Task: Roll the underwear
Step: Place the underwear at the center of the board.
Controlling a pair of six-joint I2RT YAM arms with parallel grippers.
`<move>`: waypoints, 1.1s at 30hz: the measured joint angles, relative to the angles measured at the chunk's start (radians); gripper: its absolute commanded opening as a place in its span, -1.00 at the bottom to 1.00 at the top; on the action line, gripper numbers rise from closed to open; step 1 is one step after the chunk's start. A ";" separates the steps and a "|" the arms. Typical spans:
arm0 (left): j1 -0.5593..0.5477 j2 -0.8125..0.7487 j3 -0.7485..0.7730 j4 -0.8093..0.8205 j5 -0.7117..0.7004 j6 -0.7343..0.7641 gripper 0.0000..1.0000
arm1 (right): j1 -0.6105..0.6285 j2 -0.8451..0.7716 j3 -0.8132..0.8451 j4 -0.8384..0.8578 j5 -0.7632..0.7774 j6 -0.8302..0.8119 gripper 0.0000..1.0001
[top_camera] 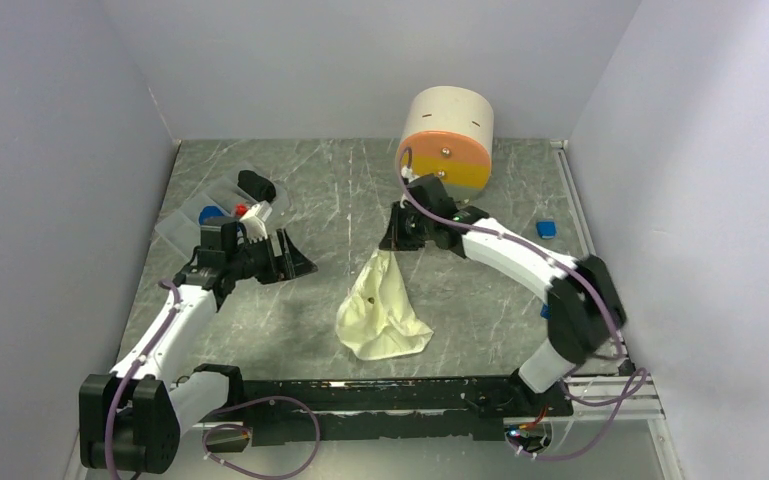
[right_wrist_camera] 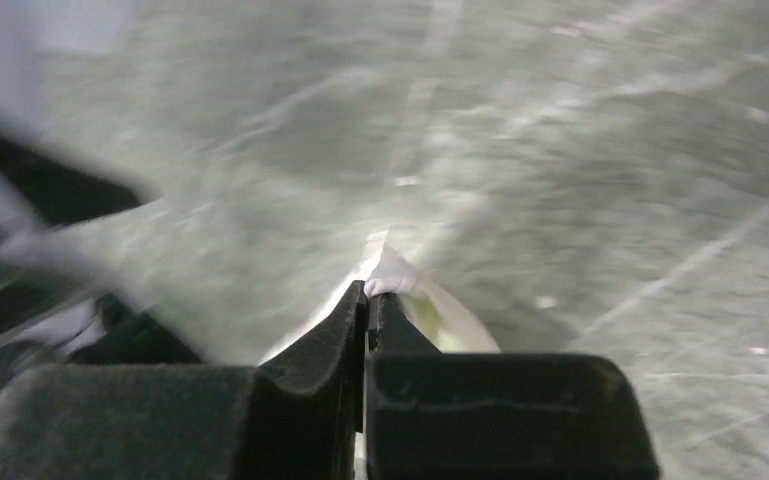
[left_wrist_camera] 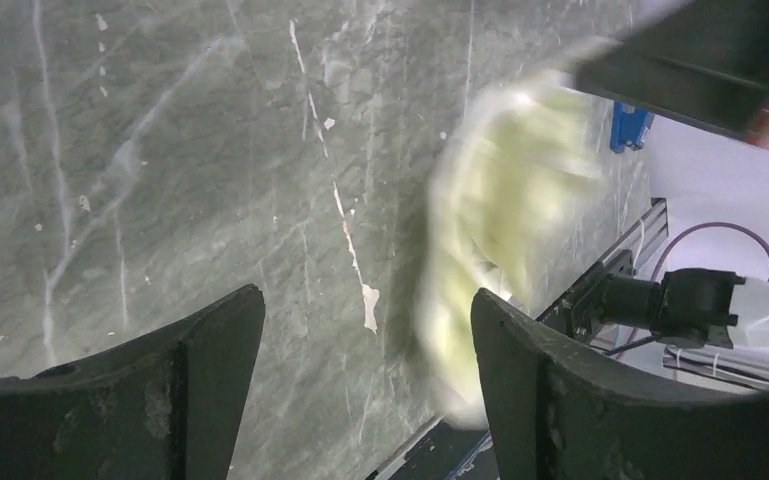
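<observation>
The pale cream-yellow underwear (top_camera: pixel 380 312) hangs stretched from its top corner down to a crumpled heap on the table's middle. My right gripper (top_camera: pixel 398 243) is shut on that top corner; in the right wrist view the jaws (right_wrist_camera: pixel 370 296) pinch a tuft of the cream cloth (right_wrist_camera: pixel 392 272). My left gripper (top_camera: pixel 286 262) stands open to the left of the garment, apart from it. The left wrist view shows its fingers (left_wrist_camera: pixel 210 350) spread wide over bare table, with the cream underwear (left_wrist_camera: pixel 500 200) blurred beyond the right finger. A royal blue cloth (top_camera: pixel 210 213) lies in a clear tray, partly hidden by my left wrist.
The clear tray (top_camera: pixel 182 222) stands at the back left, with a black rolled bundle (top_camera: pixel 256 185) at its far end. A round cream and orange container (top_camera: pixel 447 135) stands at the back centre. A small blue object (top_camera: pixel 546 229) lies near the right wall.
</observation>
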 measured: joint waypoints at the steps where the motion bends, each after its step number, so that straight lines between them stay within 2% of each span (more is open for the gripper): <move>1: 0.000 0.000 -0.002 0.008 0.011 -0.001 0.59 | -0.017 0.054 -0.011 0.014 0.026 0.006 -0.94; 5: -0.006 0.000 -0.042 0.047 0.034 -0.008 0.61 | -0.107 0.177 -0.032 0.023 0.089 0.018 -0.89; 9: -0.038 0.004 -0.111 0.071 0.028 -0.031 0.59 | -0.170 0.215 0.064 0.025 0.103 -0.018 -0.80; 12: -0.086 0.030 -0.144 0.095 0.000 -0.052 0.57 | -0.192 0.240 0.114 0.047 0.089 -0.053 -0.55; 15: -0.127 0.077 -0.160 0.130 -0.028 -0.072 0.53 | -0.210 0.262 0.123 0.043 0.077 -0.101 -0.19; 17: -0.155 0.120 -0.162 0.161 -0.060 -0.090 0.50 | -0.219 0.277 0.124 0.029 0.078 -0.129 -0.09; 22: -0.206 0.218 -0.145 0.224 -0.145 -0.137 0.42 | -0.227 0.276 0.123 -0.018 0.090 -0.185 0.01; 28: -0.242 0.416 -0.027 0.294 -0.259 -0.153 0.29 | -0.227 0.198 0.053 -0.019 0.085 -0.210 0.08; 33: -0.249 0.524 0.055 0.339 -0.282 -0.131 0.14 | -0.227 0.185 0.031 -0.023 0.072 -0.216 0.09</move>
